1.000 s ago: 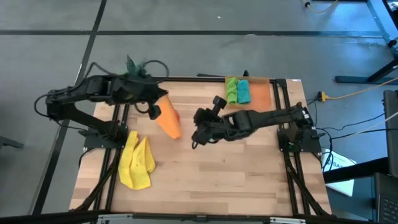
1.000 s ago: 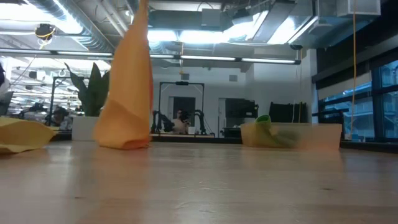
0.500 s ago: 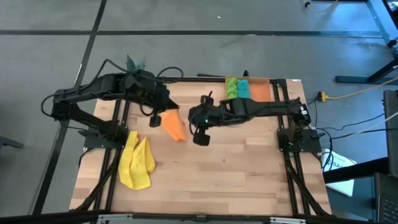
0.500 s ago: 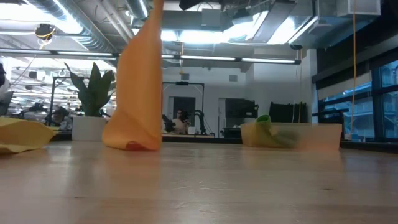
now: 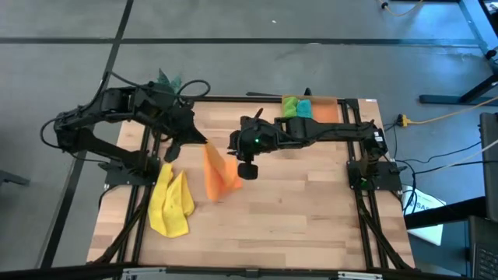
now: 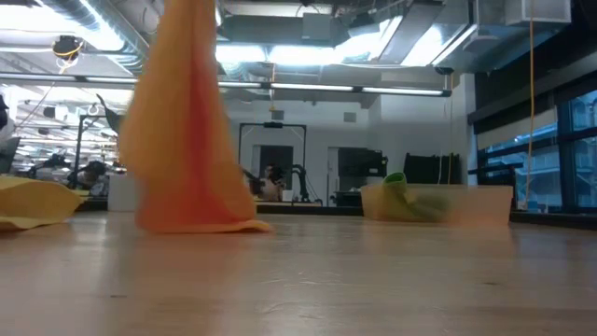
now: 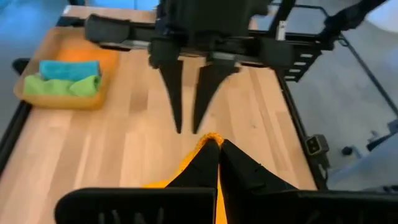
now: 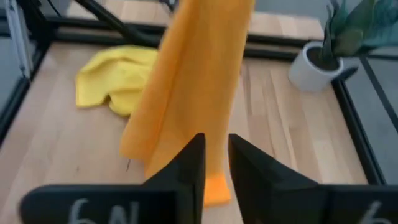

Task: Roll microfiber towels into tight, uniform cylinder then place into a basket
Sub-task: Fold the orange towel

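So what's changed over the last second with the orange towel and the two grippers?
The left gripper, shut on the orange towel, has carried it toward the table's middle and front, where it hangs wider. The right gripper swung in beside the towel and its jaws now stand slightly apart, not gripping it. The yellow towel and the basket with its green and teal rolls stayed put.

In the low view we lose the orange towel's [image 6: 187, 131] top past the upper edge, so its grip is unseen there. The towel also hides most of the plant [image 6: 112, 117] behind it. The basket [image 6: 466, 203] looks blurred, its rolled towels [image 6: 401, 191] barely distinguishable. The yellow towel [image 6: 28, 201] is cut off at the left edge.
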Available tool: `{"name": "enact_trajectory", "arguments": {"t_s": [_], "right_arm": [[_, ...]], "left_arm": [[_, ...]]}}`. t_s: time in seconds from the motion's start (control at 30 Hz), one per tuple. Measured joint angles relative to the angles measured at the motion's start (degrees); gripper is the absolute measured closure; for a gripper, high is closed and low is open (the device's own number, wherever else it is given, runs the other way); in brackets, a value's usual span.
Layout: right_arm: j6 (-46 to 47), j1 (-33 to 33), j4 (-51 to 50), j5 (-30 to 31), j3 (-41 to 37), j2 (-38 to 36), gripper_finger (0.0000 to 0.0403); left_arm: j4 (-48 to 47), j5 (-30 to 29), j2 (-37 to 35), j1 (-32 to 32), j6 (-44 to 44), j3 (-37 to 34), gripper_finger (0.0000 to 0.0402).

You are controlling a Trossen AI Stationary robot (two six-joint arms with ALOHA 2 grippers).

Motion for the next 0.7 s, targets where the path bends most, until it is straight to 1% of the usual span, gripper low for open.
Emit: {"name": "enact_trajectory", "arguments": {"t_s": [0.17,0.27,0.4,0.47,0.53,0.7], "right_arm": [[0.4,0.3,1.8,-0.1,0.0,0.4,0.0288],[0.4,0.8,1.4,-0.1,0.0,1.6,0.0273],[0.3,1.9,1.4,0.2,0.0,3.1,0.0268],[2.6,2.1,1.4,2.1,0.0,3.7,0.0268],[5.7,2.1,1.3,5.5,0.0,4.0,0.0267],[13.7,2.2,1.6,13.8,0.0,4.1,0.0267]], "left_arm": [[0.1,-6.4,0.6,0.0,-2.7,0.0,0.0401],[2.9,-10.2,1.0,0.0,-4.4,0.0,0.0401],[7.7,-11.3,1.0,0.0,-6.4,0.0,0.0402],[9.1,-12.6,1.0,0.0,-7.3,0.0,0.0402],[10.0,-15.0,1.0,0.0,-8.3,0.0,0.0402],[10.4,-24.0,1.3,-1.2,-9.5,0.0,0.0401]]}}
